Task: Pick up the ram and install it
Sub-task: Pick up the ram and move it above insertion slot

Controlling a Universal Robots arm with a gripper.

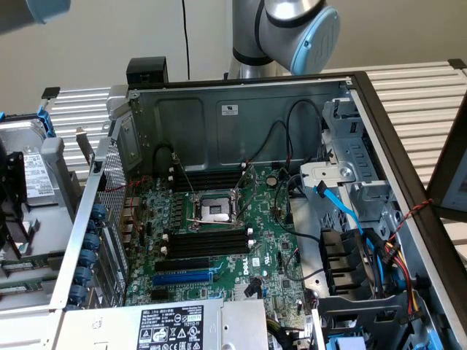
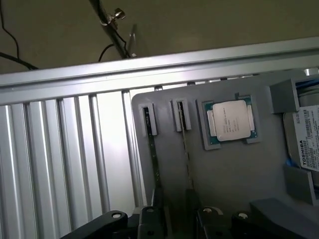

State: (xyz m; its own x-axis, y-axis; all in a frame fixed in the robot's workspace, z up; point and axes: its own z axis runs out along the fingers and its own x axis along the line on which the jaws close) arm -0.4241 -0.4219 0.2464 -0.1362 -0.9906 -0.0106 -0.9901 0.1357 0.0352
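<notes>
Two ram sticks stand on edge in a grey holder tray [image 2: 234, 174]: one ram stick [image 2: 151, 149] and a second [image 2: 186, 144] beside it, both thin and dark seen edge-on. My gripper [image 2: 179, 221] hangs over the near ends of the sticks. Its black fingers [image 2: 149, 221] stand apart, open, holding nothing. In the exterior view the open computer case holds the green motherboard [image 1: 270, 255], with long black slots [image 1: 208, 240] on either side of the CPU socket [image 1: 215, 210].
A loose CPU [image 2: 230, 121] and a hard drive [image 2: 306, 139] sit in the same tray. Ribbed aluminium table rails [image 2: 60, 164] lie beside it. Inside the case are loose cables [image 1: 350, 219], a blue slot [image 1: 182, 277] and the power supply [image 1: 168, 324]. The arm's joint [image 1: 295, 25] is behind the case.
</notes>
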